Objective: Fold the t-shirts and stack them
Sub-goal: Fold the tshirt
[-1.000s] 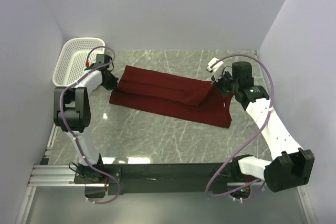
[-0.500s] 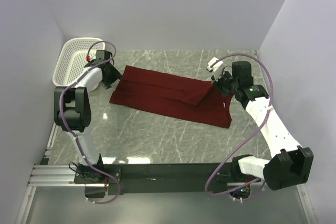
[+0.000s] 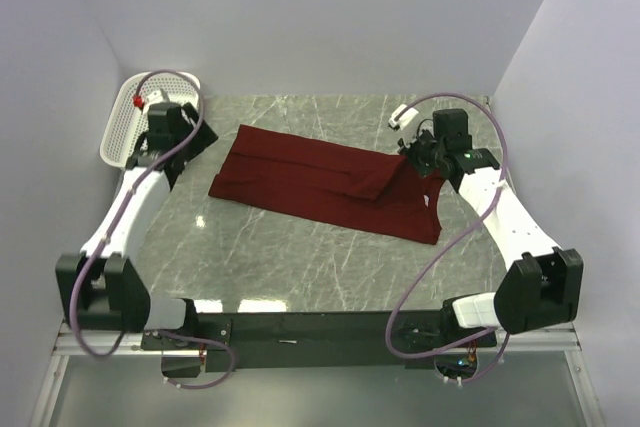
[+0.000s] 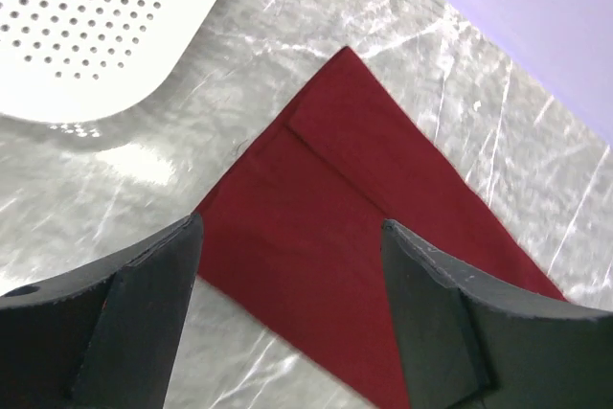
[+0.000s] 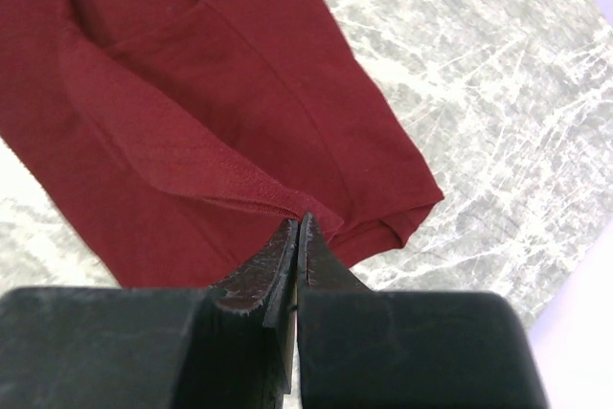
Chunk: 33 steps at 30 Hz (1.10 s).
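Folding step: probably finishing the lengthwise fold, setting the right end of the t-shirt (image 3: pixel 320 185) down in place.
Cloth: lying mid-table (image 3: pixel 300 267) as a dark red band, already doubled lengthwise, slanting from far left to near right; left end flat and near the basket (image 3: pixel 125 122), right end raised in a soft ridge.
Right side: right gripper (image 5: pixel 299 227) closed tight, pinching that raised ridge of the t-shirt at its tip.
Left side: left gripper (image 4: pixel 292 227) spread wide, gripping nothing, hanging above the left corner of the t-shirt, clear of the cloth.
Doing it well: keep the pinch firm until the raised end lies on the layers beneath; let go gently so the lengthwise fold stays shut; pin the left end with the free tool if the cloth starts to drag; match edge to edge before letting go.
Risk: a thin pinch slipping out before the end is laid down, or the under-layer sliding on the smooth stone and skewing the fold.
Writing: none legible anywhere; no brand mark visible on cloth, basket or arms; neck label not clearly made out in these views.
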Each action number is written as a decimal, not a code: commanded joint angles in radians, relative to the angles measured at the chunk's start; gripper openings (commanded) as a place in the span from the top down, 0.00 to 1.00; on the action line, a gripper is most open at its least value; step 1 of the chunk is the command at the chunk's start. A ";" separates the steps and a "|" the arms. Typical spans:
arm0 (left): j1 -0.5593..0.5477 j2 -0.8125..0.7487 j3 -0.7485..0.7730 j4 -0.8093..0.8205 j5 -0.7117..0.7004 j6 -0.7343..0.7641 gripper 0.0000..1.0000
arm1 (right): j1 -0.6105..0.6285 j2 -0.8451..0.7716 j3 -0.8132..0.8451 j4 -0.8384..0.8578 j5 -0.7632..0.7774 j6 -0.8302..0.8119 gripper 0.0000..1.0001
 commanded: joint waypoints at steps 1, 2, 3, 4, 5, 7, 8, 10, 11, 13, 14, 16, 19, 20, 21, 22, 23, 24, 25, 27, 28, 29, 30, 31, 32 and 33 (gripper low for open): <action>-0.003 -0.125 -0.109 0.055 -0.001 0.068 0.19 | -0.015 0.040 0.068 0.058 0.039 0.024 1.00; -0.005 -0.176 -0.127 0.048 -0.004 0.076 0.19 | -0.018 0.047 0.074 0.059 0.042 0.027 1.00; -0.003 -0.200 -0.164 0.042 -0.009 0.079 0.19 | -0.019 0.055 0.085 0.059 0.046 0.030 1.00; -0.003 -0.226 -0.179 0.034 -0.015 0.080 0.19 | -0.021 0.070 0.089 0.061 0.051 0.033 1.00; -0.003 -0.251 -0.196 0.029 -0.017 0.079 0.18 | -0.024 0.078 0.094 0.062 0.054 0.033 1.00; -0.003 -0.323 -0.245 0.016 -0.011 0.074 0.18 | -0.027 0.096 0.106 0.064 0.054 0.036 1.00; -0.003 -0.345 -0.262 0.011 -0.002 0.068 0.18 | -0.028 0.104 0.109 0.064 0.053 0.038 1.00; -0.003 -0.401 -0.302 -0.007 0.005 0.060 0.18 | -0.027 0.123 0.120 0.062 0.053 0.039 1.00; -0.003 -0.435 -0.315 -0.014 0.006 0.056 0.17 | -0.028 0.129 0.125 0.064 0.051 0.041 1.00; -0.003 -0.466 -0.341 -0.035 0.006 0.050 0.18 | -0.028 0.144 0.129 0.067 0.051 0.042 1.00; -0.003 -0.480 -0.348 -0.041 0.006 0.048 0.18 | -0.028 0.149 0.132 0.068 0.057 0.044 1.00; -0.003 -0.518 -0.362 -0.066 0.006 0.047 0.17 | -0.028 0.164 0.140 0.070 0.057 0.046 1.00; -0.005 -0.561 -0.374 -0.086 0.009 0.045 0.17 | -0.030 0.179 0.149 0.067 0.063 0.047 1.00; -0.003 -0.578 -0.377 -0.098 0.011 0.042 0.17 | -0.030 0.182 0.152 0.068 0.063 0.047 1.00; -0.003 -0.586 -0.384 -0.102 0.012 0.042 0.17 | -0.028 0.187 0.152 0.068 0.066 0.049 1.00; -0.003 -0.593 -0.385 -0.109 0.012 0.040 0.17 | -0.031 0.187 0.154 0.070 0.066 0.049 1.00; -0.003 -0.607 -0.391 -0.118 0.012 0.037 0.17 | -0.031 0.190 0.154 0.073 0.068 0.050 1.00; -0.003 -0.615 -0.393 -0.122 0.012 0.034 0.17 | -0.031 0.196 0.154 0.076 0.074 0.052 1.00; -0.003 -0.622 -0.397 -0.127 0.012 0.028 0.17 | -0.031 0.199 0.155 0.076 0.076 0.053 1.00; -0.003 -0.647 -0.407 -0.135 0.017 0.022 0.17 | -0.031 0.210 0.161 0.076 0.082 0.053 1.00; -0.003 -0.653 -0.411 -0.138 0.019 0.019 0.17 | -0.033 0.215 0.165 0.075 0.083 0.053 1.00; -0.003 -0.665 -0.414 -0.141 0.019 0.017 0.17 | -0.033 0.218 0.169 0.073 0.082 0.053 1.00; -0.003 -0.672 -0.416 -0.145 0.019 0.016 0.17 | -0.033 0.228 0.172 0.073 0.083 0.053 1.00; -0.003 -0.676 -0.417 -0.150 0.019 0.016 0.16 | -0.033 0.233 0.175 0.073 0.086 0.053 1.00; -0.003 -0.682 -0.417 -0.152 0.015 0.016 0.16 | -0.033 0.239 0.181 0.076 0.088 0.055 1.00; -0.003 -0.684 -0.419 -0.158 0.014 0.017 0.16 | -0.035 0.250 0.186 0.075 0.091 0.055 1.00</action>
